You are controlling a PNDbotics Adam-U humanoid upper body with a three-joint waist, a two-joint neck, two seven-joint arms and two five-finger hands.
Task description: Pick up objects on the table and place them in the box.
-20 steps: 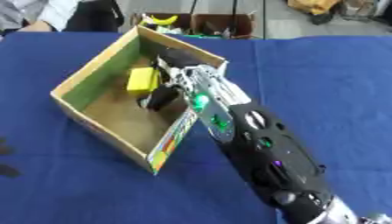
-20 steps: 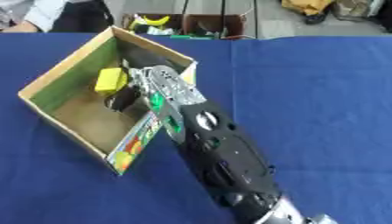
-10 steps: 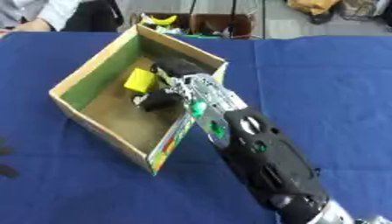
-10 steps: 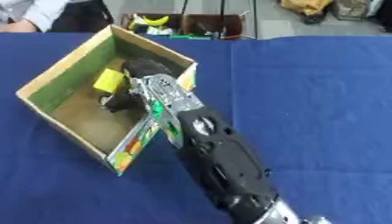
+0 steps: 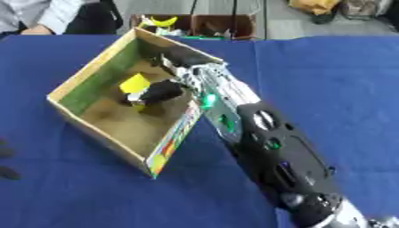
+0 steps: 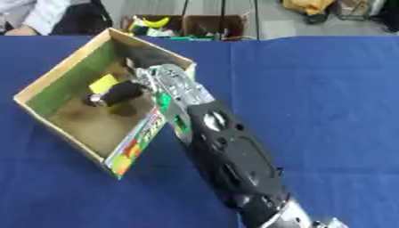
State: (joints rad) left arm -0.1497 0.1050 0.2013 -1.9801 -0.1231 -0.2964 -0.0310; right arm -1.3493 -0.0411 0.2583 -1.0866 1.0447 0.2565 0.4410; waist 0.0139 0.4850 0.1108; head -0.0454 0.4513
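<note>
Fingers (image 5: 160,91) inside box (image 5: 93,75); blue tablecloth (image 5: 335,80); crates (image 5: 195,24) beyond

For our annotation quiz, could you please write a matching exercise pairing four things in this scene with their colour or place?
Things:
1. cardboard box
2. yellow block
3. right hand
4. tablecloth

Descriptions:
A. blue, covering the table
B. reaching over the box's right wall
C. lying inside the box
D. open-topped, green inner wall

Pairs: 1-D, 2-C, 3-B, 4-A
</note>
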